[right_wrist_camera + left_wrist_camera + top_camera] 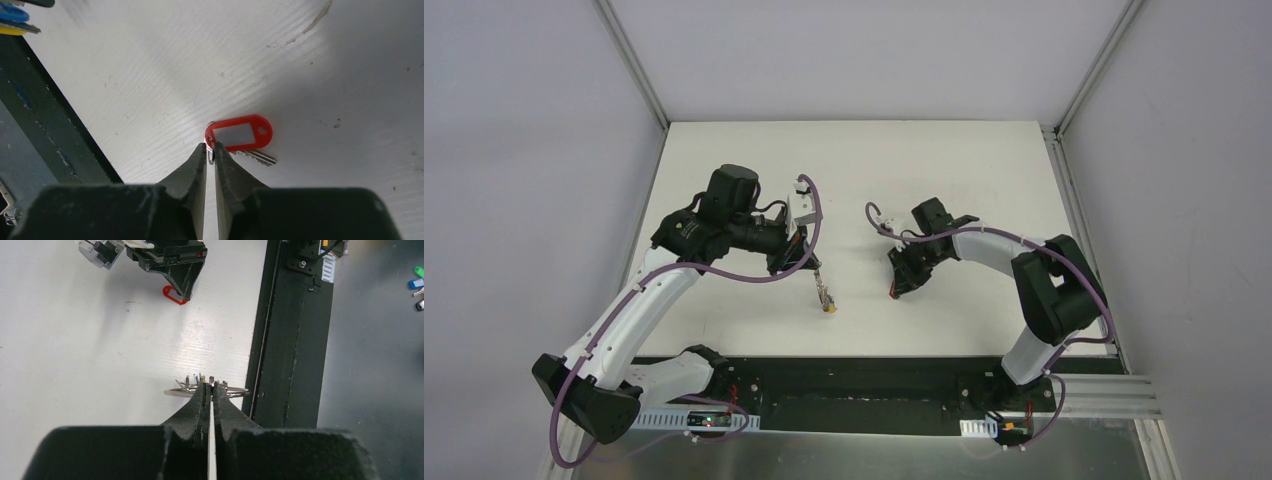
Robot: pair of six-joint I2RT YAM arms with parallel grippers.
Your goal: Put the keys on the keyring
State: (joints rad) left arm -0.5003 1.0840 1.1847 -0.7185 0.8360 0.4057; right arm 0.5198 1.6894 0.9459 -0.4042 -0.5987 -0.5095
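- surface [688, 160]: white, with a black rail [854, 385] along the near edge.
- left arm [639, 310] reaches in from the left and right arm [1049, 290] from the right. wrists are near each other mid-surface, not touching.
- left gripper [211, 387]: jaws shut tight on the rim of the keyring [235, 391]. the ring sticks out flat on both sides of the tips. top view shows its key bunch and yellow tag [829, 311] trailing off the tips.
- right gripper [210, 150]: down at the surface, jaws at a narrow slit. the small split ring [210, 155] of the red-tag key sits between the tips. can't tell whether it's pinched or only straddled.
- red-tag key [240, 132]: flat on the surface, well apart from the keyring. tag is on top, blade [257, 157] pokes out beneath.
- black-tag key: visible at the far right edge of the left wrist view.
- step in hand, my read: get a firm hold on the red-tag key. nothing new is threaded onto the keyring yet.
- to do it well:
  - close on the split ring or the tag neck, not the tag's flat face
  - lift straight up so the key dangles clear
  - bring the split ring edge-on to the keyring
  - hold the left side dead steady
- risk: the thin ring twists or pops out of the tips on closing.
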